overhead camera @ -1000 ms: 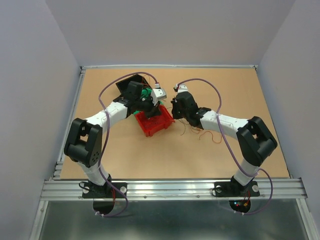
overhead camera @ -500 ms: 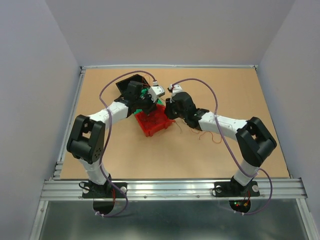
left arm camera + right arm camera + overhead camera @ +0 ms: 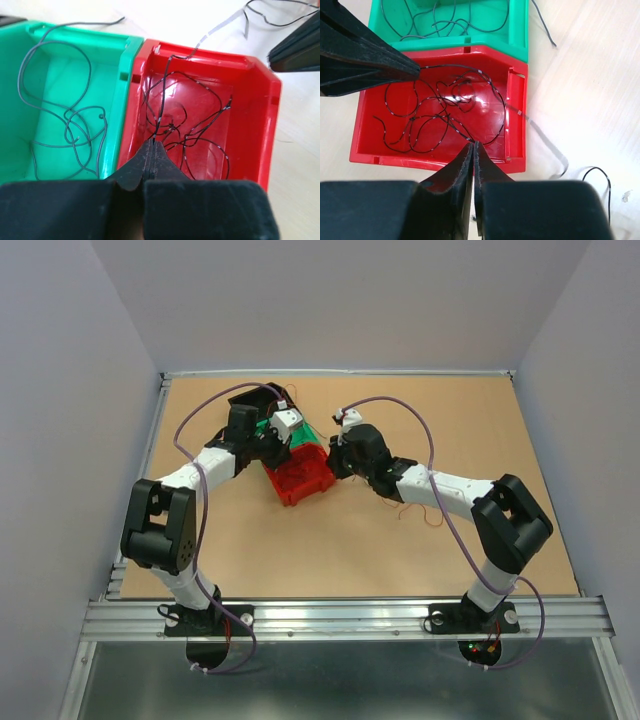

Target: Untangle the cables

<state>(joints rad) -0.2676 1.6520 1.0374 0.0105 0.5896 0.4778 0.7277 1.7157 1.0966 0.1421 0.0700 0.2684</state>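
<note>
L fingers point(image 3: 149, 162) & R fingers point(image 3: 466, 162) both clenched on cables point(image 3: 170, 127) in red bin point(image 3: 262, 105), tips facing; slack bunches btwn them, so you'd pull apart.

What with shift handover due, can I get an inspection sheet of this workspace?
Surface: tan table.
Job's things: wires tangled in the red bin; more in the green bin; a few loose on the table.
Clutter: black object behind the bins, kind unclear; pale strip beside the red bin.
Grippers: left gripper shut on a wire over the red bin; right gripper shut, seemingly pinching a wire at that bin's rim.
Cables: purple cables along both arms.
Surroundings: grey walls; metal rail at the near edge.
</note>
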